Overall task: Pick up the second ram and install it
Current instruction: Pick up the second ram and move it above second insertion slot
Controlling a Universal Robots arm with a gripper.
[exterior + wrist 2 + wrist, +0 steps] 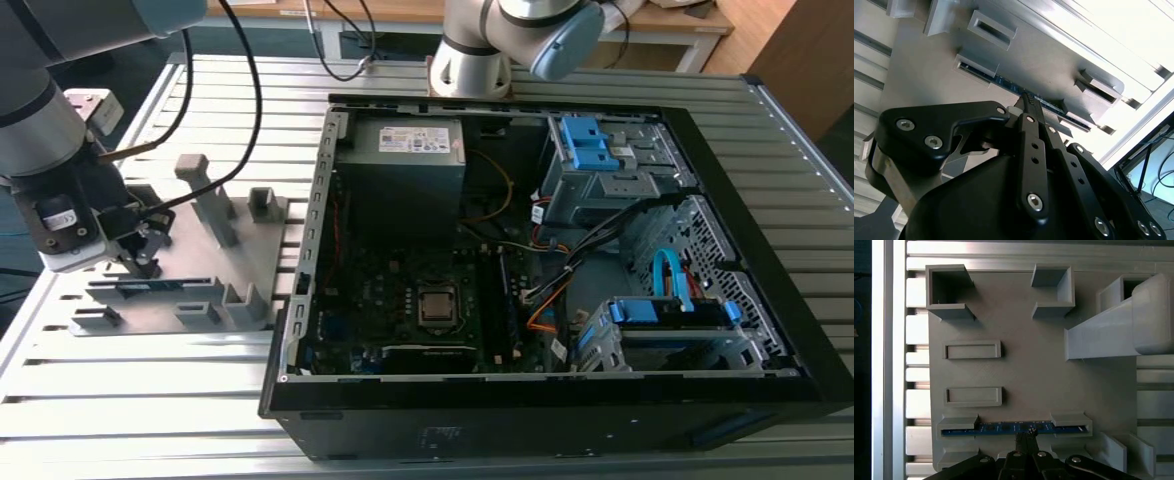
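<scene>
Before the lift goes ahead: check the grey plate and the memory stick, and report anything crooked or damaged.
Nothing stands out. The memory stick sits straight on edge between its two end blocks on the grey plate, and the claw is closed on its middle.

Slatted metal table (134,400): grey holder plate (256,262) beside open computer case (534,420).

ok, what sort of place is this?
Likely a robotics lab or PC-assembly cell: an open computer case lies on a slotted aluminium table, beside a grey holder plate with a ram stick at the claw.
</scene>
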